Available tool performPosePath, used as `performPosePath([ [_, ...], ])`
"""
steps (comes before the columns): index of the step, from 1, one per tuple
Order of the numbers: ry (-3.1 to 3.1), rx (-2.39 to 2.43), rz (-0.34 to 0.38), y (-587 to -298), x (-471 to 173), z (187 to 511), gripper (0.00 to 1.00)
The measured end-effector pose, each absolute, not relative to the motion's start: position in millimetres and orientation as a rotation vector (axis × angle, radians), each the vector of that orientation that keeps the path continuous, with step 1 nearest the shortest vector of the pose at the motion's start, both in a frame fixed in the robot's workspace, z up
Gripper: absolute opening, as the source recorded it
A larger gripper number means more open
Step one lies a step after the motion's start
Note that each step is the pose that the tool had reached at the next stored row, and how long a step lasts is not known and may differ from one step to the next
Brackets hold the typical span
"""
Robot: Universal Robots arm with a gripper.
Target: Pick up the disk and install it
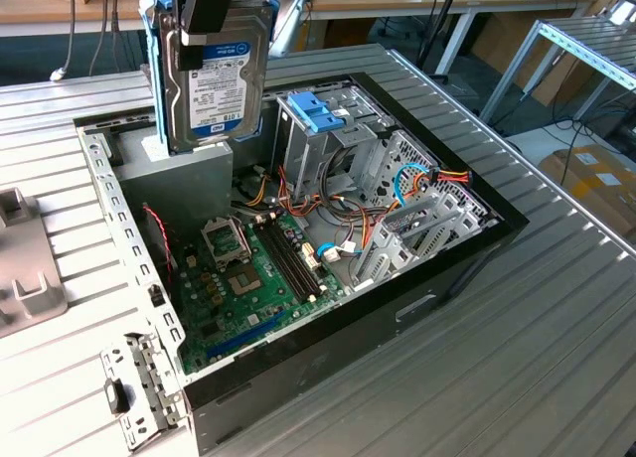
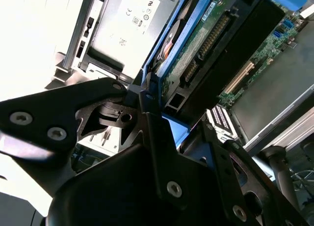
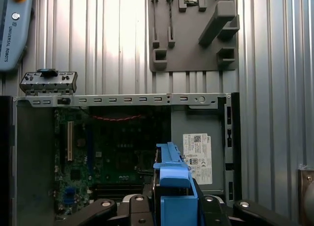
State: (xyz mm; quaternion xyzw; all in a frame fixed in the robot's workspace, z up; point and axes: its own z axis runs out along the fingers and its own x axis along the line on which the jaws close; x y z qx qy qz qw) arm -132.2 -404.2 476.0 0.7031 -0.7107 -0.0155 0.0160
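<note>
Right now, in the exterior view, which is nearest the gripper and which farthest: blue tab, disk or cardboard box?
1. The disk, held in the gripper.
2. The blue tab, on the metal cage.
3. The cardboard box, at the exterior view's far right.

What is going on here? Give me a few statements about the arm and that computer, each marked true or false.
1. The gripper holds the disk over the open computer case. True.
2. The green motherboard shows inside the case. True.
3. The disk lies flat on the motherboard. False: it hangs upright in the gripper, clear of the board.
4. The disk is framed in red plastic. False: its side rails are light blue.
</note>
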Motion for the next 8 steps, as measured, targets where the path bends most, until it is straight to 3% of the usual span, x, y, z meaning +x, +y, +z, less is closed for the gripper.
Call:
performPosePath([
  [8,-2.210,2.186,-0.047,-407.3,-127.4,475.2,0.37],
])
